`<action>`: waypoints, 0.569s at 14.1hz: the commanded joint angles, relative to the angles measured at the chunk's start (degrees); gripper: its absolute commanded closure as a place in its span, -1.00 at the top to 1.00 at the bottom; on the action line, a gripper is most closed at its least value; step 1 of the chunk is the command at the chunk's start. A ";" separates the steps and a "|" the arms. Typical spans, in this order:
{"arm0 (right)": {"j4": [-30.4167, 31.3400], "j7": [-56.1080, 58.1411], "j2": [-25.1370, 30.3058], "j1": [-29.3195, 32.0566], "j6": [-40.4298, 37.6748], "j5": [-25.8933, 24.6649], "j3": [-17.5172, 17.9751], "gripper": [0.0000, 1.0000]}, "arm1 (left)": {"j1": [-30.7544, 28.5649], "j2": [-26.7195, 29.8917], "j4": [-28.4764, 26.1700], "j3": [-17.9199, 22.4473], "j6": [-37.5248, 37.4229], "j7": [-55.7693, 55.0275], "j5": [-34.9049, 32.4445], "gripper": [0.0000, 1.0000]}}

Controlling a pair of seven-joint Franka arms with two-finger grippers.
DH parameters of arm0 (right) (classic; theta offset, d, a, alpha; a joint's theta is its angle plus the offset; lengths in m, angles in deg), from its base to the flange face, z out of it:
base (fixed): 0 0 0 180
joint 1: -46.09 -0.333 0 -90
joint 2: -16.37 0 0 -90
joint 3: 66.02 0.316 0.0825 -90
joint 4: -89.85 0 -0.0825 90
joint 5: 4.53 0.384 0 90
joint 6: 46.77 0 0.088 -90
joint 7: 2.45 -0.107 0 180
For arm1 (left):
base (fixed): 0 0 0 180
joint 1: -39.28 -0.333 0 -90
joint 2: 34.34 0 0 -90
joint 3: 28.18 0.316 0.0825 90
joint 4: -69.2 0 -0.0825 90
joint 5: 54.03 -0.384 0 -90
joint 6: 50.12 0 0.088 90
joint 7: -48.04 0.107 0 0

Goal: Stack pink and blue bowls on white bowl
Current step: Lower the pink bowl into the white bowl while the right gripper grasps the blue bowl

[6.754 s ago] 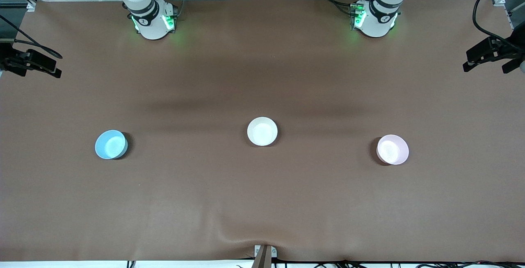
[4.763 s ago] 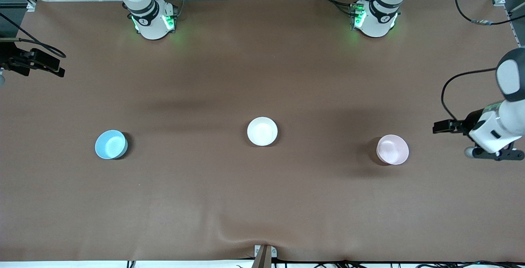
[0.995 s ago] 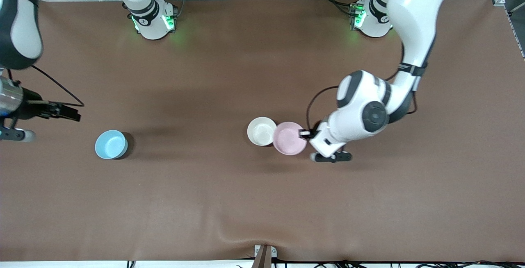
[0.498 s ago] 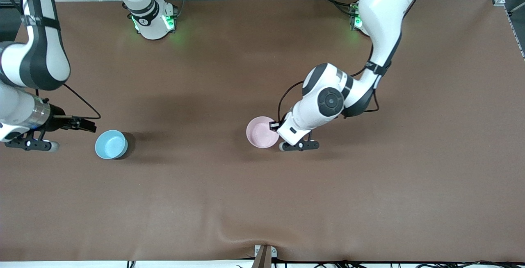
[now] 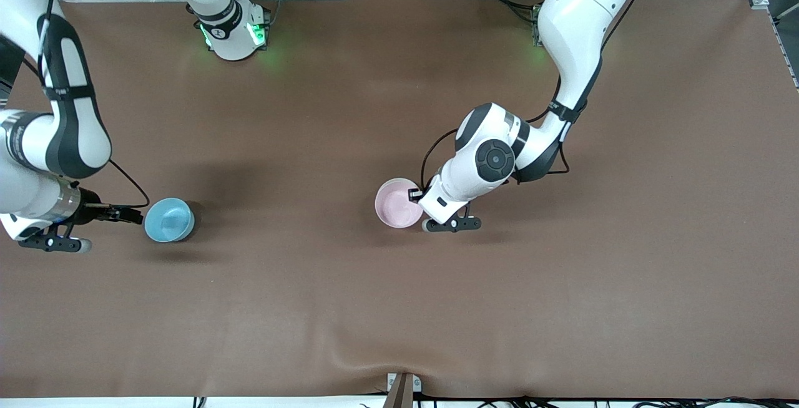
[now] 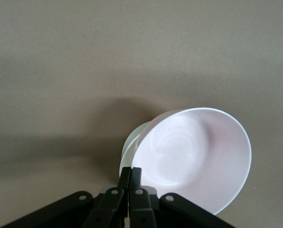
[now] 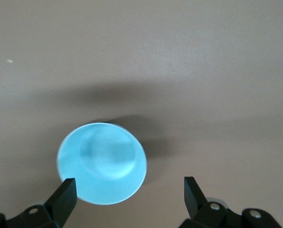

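Note:
The pale pink bowl [image 5: 398, 203] sits tilted in the white bowl at the table's middle. Only a strip of the white bowl's rim [image 6: 130, 148] shows under the pink bowl [image 6: 198, 156] in the left wrist view; it is hidden in the front view. My left gripper [image 5: 415, 196] is shut on the pink bowl's rim, its own point in the left wrist view [image 6: 130, 173]. The sky-blue bowl [image 5: 168, 219] stands toward the right arm's end. My right gripper [image 5: 134, 214] is open beside it, well above the table. In the right wrist view the blue bowl [image 7: 102, 164] reaches partly between the open fingers of that gripper [image 7: 128, 189].
The brown table cover [image 5: 399, 308] has a wrinkle near its edge closest to the front camera. Both arm bases stand along the farthest edge. Nothing else lies on the table.
My left gripper came far down and carried the pink bowl from toward the left arm's end of the table onto the white bowl. My right gripper moved down and toward the blue bowl.

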 commanded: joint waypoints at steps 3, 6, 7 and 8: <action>-1.23 1.92 -6.16 1.52 2.14 -0.27 0.84 1.00 | 1.69 -0.04 -0.96 0.31 0.42 -1.67 -1.49 -1.00; -1.32 1.92 -8.71 1.70 2.67 -0.18 0.93 1.00 | 1.43 0.93 -3.59 0.31 0.42 -1.67 -3.59 -1.00; -1.32 1.92 -9.50 1.79 3.19 -0.10 0.93 0.97 | 1.34 1.28 -4.04 0.31 0.42 -1.67 -4.12 -1.00; -1.32 1.84 -9.94 1.79 3.20 -0.09 0.93 0.66 | 1.52 1.20 -4.04 0.31 0.42 -1.67 -4.22 -1.00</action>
